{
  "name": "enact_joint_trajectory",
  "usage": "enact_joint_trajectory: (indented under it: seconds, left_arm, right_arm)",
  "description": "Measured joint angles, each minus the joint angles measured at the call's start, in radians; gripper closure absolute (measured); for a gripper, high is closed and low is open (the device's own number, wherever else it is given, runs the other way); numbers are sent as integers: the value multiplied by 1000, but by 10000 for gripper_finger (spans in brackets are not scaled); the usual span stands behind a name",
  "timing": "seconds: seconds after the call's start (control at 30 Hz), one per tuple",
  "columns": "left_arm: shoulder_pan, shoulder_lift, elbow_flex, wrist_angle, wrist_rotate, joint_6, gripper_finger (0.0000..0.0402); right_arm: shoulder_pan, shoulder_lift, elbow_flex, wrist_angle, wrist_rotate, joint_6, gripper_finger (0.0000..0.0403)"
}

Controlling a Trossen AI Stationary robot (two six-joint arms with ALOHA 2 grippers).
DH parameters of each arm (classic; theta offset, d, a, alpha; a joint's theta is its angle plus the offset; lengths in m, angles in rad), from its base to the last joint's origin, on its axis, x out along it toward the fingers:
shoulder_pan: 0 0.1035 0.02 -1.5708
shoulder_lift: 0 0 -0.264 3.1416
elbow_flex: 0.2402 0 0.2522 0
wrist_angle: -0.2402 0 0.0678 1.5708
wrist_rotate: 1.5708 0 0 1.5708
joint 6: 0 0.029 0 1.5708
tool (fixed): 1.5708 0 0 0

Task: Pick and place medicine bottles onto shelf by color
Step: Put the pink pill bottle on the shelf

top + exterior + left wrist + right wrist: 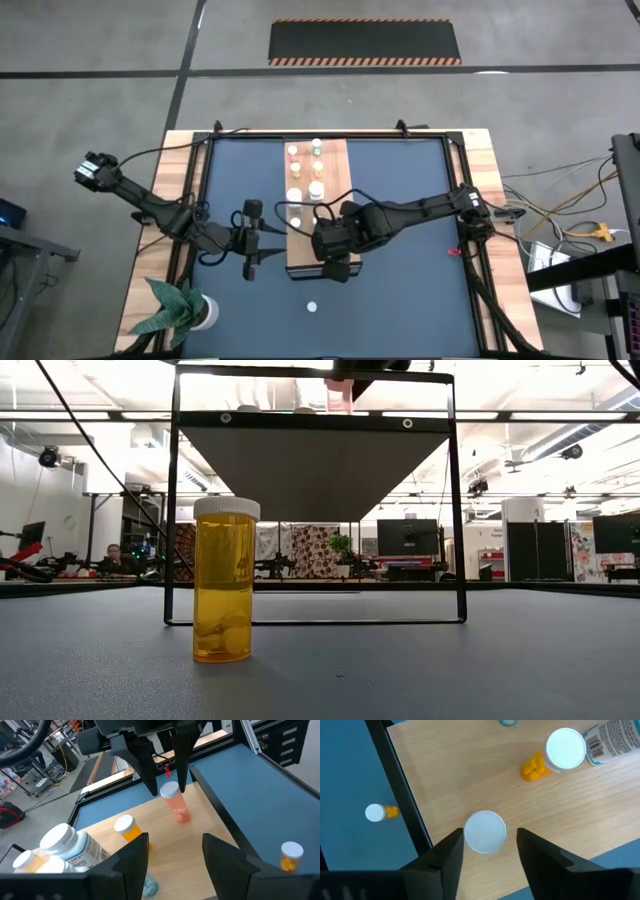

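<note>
The shelf is a light wooden board on a black frame in the middle of the blue mat. A pink bottle with a white cap stands upright on the shelf's near end. My right gripper hangs over it, open, one finger on each side of the cap. My left gripper is open and holds nothing. It hovers level at the shelf's left side and points at the pink bottle. An orange bottle stands upright on the mat near the front edge. My right gripper comes from above, pointing steeply down, with its fingers on either side of the pink bottle's white cap. A gap shows beside one finger. I cannot tell whether the other finger touches the cap. The bottle stands upright on the shelf board.
Several bottles stand on the shelf's far half. An orange bottle and a big white labelled one are close to the pink bottle. A potted plant sits at the front left corner. The shelf's black frame rises from the mat.
</note>
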Motion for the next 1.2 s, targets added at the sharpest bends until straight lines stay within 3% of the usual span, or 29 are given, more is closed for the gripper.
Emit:
enact_joint_trajectory:
  seconds: [0.2,0.4,0.6,0.87,1.2]
  left_arm:
    - [0,1,-3,5,0,0,233]
    - [0,2,-3,6,0,0,233]
    - [0,2,-3,6,0,0,233]
    - [0,4,-3,7,0,0,233]
    - [0,4,-4,7,0,0,233]
  right_arm:
    - [0,-15,0,-6,0,-6,198]
    - [0,-74,3,-36,-8,-12,203]
    - [0,-95,-3,-159,34,-10,265]
    - [0,-78,-130,-47,39,-15,382]
    - [0,-78,-193,121,-38,-52,394]
